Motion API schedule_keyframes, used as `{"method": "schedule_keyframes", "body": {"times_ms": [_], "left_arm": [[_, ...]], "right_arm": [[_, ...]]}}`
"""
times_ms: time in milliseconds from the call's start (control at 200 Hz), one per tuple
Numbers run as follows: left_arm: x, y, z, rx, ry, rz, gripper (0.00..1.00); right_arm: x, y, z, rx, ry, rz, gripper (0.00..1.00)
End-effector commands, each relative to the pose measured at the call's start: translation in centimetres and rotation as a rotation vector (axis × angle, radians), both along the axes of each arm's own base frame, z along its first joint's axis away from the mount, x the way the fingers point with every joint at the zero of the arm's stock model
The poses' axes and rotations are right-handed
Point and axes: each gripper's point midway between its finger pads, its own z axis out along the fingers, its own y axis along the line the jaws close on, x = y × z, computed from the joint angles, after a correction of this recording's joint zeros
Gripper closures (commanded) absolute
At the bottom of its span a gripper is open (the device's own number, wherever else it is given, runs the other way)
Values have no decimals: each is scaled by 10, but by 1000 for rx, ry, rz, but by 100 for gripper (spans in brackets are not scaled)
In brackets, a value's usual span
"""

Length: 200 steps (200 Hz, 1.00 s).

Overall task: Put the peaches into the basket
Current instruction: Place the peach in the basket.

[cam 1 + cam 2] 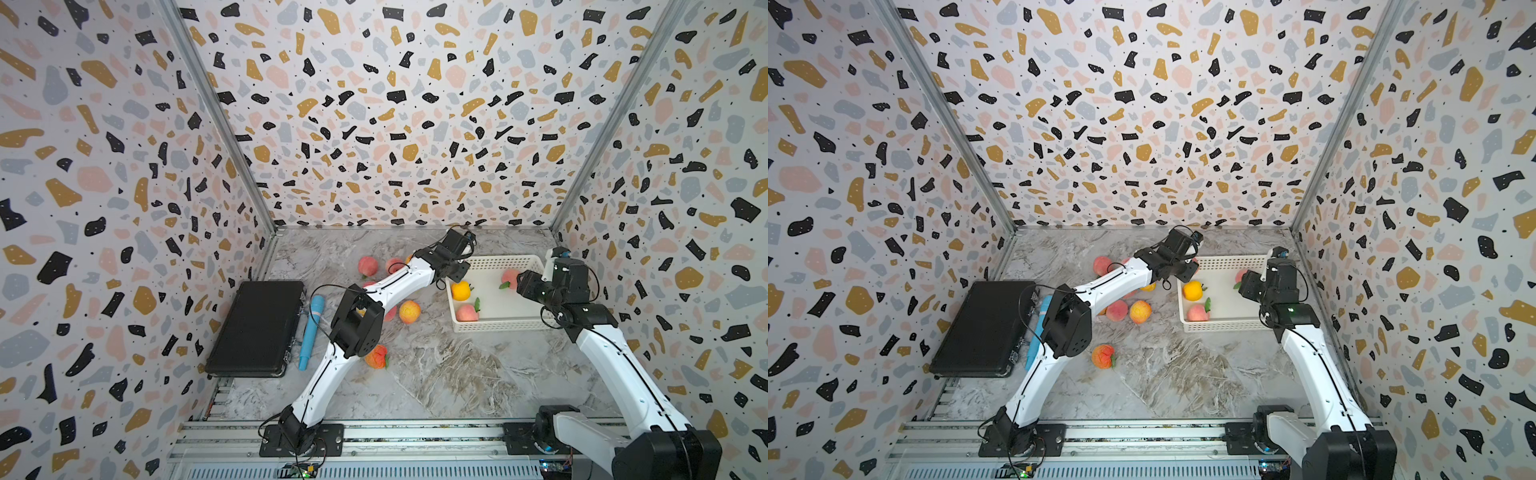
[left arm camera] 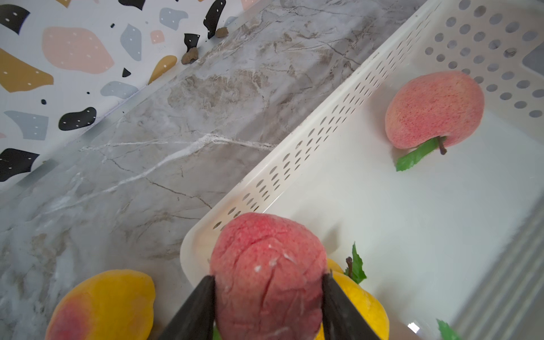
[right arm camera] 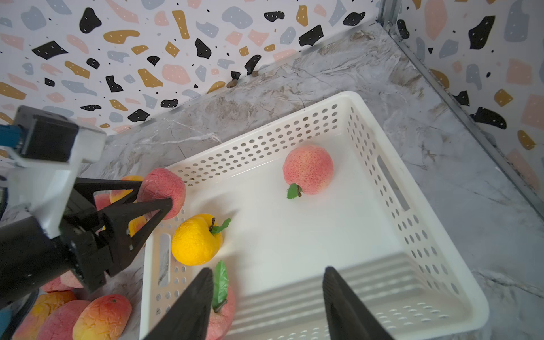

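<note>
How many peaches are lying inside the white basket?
3: a yellow peach at the left side, a far pink peach toward the right, a near pink peach in the left corner. A fourth peach hangs in the left gripper over the basket corner. None seems hidden.

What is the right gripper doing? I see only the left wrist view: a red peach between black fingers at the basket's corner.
Observer: The right gripper hangs open and empty over the basket.
Operator: How many peaches are inside already?
Observer: Three: a yellow peach, a far pink peach and a near pink peach.
Operator: Any outside it?
Observer: Several on the table; an orange-red peach lies apart from the rest.
</note>
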Motion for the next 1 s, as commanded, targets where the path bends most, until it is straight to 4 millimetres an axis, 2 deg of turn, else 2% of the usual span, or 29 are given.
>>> {"method": "schedule_keyframes", "body": {"times_ms": [0, 195, 300, 471, 541, 751, 856, 996], "left_arm": [[3, -8, 3, 49, -61, -15, 42], [6, -7, -15, 91, -42, -6, 37], [7, -7, -12, 86, -43, -1, 29], [4, -5, 1, 81, -43, 3, 27], [2, -1, 11, 72, -47, 16, 26], [-10, 16, 67, 4, -82, 32, 26], [-12, 40, 90, -38, -49, 73, 26], [-15, 89, 122, -135, 3, 144, 25]], "right_arm": [[-5, 2, 4, 24, -12, 5, 39], [-6, 4, -1, 36, -7, 13, 39], [-6, 4, -2, 30, -3, 17, 39], [-8, 4, -2, 25, 1, 21, 38], [-8, 6, 0, 26, -3, 34, 36], [-8, 12, 5, 35, -10, 69, 34], [-9, 19, 9, 41, -16, 114, 33], [-13, 31, 17, 55, -13, 197, 30]]}}
